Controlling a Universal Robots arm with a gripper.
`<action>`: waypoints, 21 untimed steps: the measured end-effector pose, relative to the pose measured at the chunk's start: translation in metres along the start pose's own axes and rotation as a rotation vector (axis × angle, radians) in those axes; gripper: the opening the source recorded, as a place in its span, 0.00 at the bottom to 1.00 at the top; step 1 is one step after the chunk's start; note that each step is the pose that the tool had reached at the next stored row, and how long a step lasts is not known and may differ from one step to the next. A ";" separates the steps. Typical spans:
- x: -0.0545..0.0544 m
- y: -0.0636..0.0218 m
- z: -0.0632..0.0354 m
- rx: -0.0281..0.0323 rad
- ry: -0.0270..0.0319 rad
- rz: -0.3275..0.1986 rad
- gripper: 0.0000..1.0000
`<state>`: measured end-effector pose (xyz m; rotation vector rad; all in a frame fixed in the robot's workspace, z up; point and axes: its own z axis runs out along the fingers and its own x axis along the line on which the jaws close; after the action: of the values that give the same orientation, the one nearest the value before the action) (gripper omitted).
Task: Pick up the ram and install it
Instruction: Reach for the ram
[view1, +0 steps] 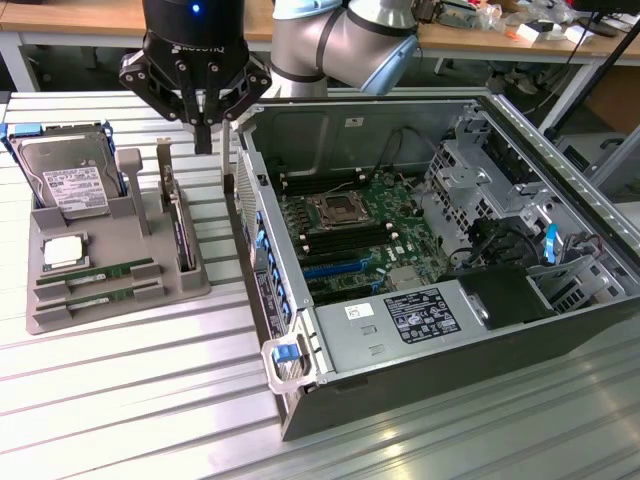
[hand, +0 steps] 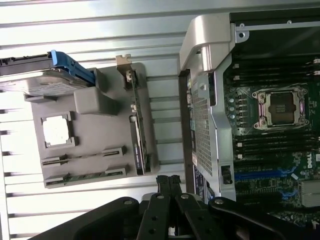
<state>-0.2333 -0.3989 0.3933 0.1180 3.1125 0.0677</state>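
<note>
gripper hovering near tray — jaws together, empty | ram lying in tray slot | likely light, stiff, fragile — gripping long edges, not chips

Worktop clutter by my job: parts tray and open PC case.
On my ribbed metal worktop, a gray parts tray sits just beside an open computer case, tray on the exterior view's left. The tray holds a silver hard drive with blue side rails, a square CPU chip lying flat, and an expansion card on edge nearest the case. Inside the case: motherboard, CPU socket, labelled power supply.
</note>
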 end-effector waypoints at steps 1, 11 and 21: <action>0.001 -0.0001 0.0000 0.0000 0.0000 0.000 0.10; 0.007 -0.0005 -0.0002 0.0000 0.0000 0.000 0.10; 0.016 -0.0012 -0.0005 0.0000 0.0000 0.000 0.10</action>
<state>-0.2498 -0.3989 0.3933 0.1179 3.1125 0.0677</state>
